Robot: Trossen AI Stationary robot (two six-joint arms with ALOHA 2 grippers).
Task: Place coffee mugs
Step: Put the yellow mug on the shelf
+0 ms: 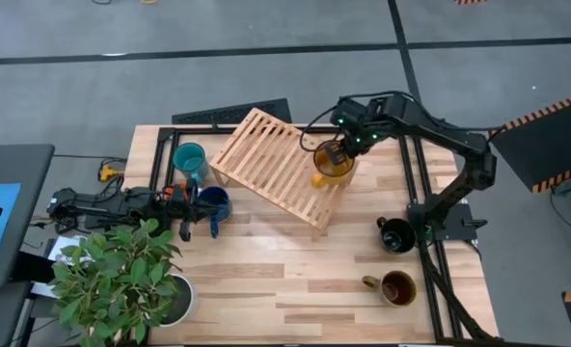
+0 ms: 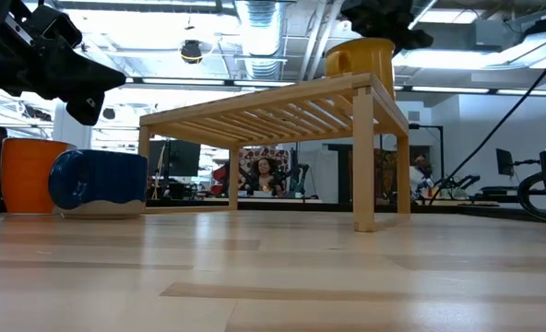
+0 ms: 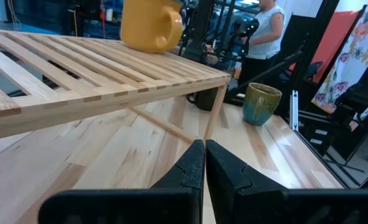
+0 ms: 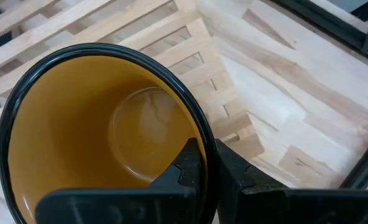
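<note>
The yellow mug (image 1: 333, 165) stands on the right edge of the slatted wooden rack (image 1: 276, 164) in the high view, with the right gripper (image 1: 339, 152) over its rim. The left gripper (image 1: 184, 205) is held above the table's left side, between the teal mug (image 1: 189, 159) and the dark blue mug (image 1: 213, 203), near the leafy plant (image 1: 117, 275) in its white pot (image 1: 177, 299). The black mug (image 1: 394, 235) and the brown-olive mug (image 1: 395, 287) sit well apart from the rack, on the right half of the table (image 1: 295, 280).

In the low view, the yellow mug (image 2: 361, 60) rests upright on the rack's (image 2: 282, 111) top at its right end, the right arm dark above it. The orange mug (image 2: 29, 175) stands at the left, just beside the dark blue mug (image 2: 98, 183), which stands upright.

In the left wrist view, the left gripper's fingers (image 3: 190, 171) are pressed together, holding nothing. Beyond them are the rack (image 3: 97, 74), the yellow mug (image 3: 150, 25) on it and the brown-olive mug (image 3: 262, 104) on the table. A person stands in the room behind.

In the right wrist view, the right gripper's fingers (image 4: 190, 165) pinch the yellow mug's (image 4: 103, 130) dark rim, one inside and one outside, above the rack's slats (image 4: 196, 62).
</note>
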